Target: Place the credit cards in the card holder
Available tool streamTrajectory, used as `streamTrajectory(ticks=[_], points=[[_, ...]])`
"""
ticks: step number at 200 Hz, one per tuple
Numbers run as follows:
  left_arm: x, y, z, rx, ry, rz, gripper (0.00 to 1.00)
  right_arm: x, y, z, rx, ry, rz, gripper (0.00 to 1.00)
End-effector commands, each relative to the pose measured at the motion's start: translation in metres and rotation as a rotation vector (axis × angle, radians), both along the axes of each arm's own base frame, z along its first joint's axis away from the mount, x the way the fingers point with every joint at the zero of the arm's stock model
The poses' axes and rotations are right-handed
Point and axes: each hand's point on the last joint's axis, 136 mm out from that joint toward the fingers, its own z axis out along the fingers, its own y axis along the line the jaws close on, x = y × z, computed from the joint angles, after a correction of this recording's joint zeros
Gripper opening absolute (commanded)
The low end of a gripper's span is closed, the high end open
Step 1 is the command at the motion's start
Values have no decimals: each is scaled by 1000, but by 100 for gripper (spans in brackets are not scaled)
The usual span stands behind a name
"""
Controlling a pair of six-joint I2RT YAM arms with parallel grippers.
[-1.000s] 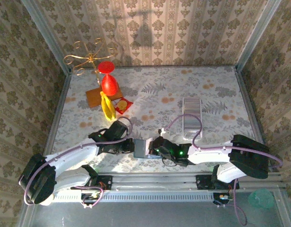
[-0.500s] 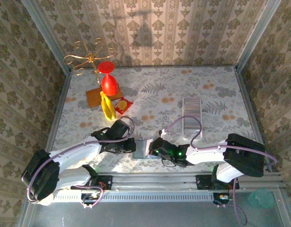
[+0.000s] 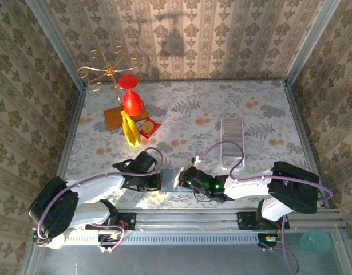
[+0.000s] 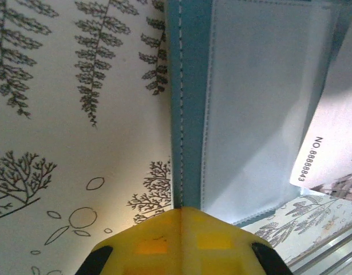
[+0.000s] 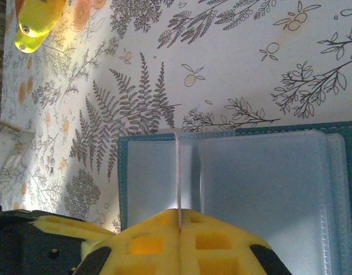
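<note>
The dark-teal card holder [image 3: 167, 179] lies open near the table's front edge, its clear pockets [image 5: 261, 183] facing up. My left gripper [image 4: 182, 210] is shut, its yellow fingertips pinching the holder's stitched teal edge [image 4: 190, 103]. My right gripper [image 5: 179, 213] is shut on a white credit card [image 5: 178, 172], seen edge-on and standing upright over the pocket. The same card [image 4: 330, 132] shows at the right of the left wrist view, with a printed number. In the top view the two grippers [image 3: 157, 181] [image 3: 182, 179] meet at the holder from either side.
A clear plastic box [image 3: 232, 140] lies behind the right arm. At the back left are a banana [image 3: 129, 129], a red goblet [image 3: 131, 97], a wooden coaster [image 3: 114, 117], a red packet [image 3: 148, 127] and a gold wire stand [image 3: 104, 69]. Patterned walls enclose the table.
My left arm has lowered to the holder and its jaws have closed the last bit onto the holder's edge. The right gripper has stayed where it was with the card.
</note>
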Motion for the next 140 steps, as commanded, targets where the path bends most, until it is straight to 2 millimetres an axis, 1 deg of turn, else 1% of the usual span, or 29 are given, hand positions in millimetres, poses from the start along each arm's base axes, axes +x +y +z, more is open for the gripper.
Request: streamTrajectory(ticks=[1, 54, 84, 101, 140], points=[[3, 2, -3, 8, -10, 12, 3, 0, -3, -6, 13, 2, -31, 0], [-1, 1, -5, 21, -5, 2, 3, -3, -5, -14, -2, 30, -33, 0], [-4, 1, -6, 26, -4, 0, 3, -3, -6, -15, 21, 40, -51, 0], [-4, 1, -7, 28, -5, -1, 3, -4, -4, -15, 38, 43, -51, 0], [-6, 2, -9, 34, -2, -1, 3, -4, 8, -9, 100, 36, -24, 0]])
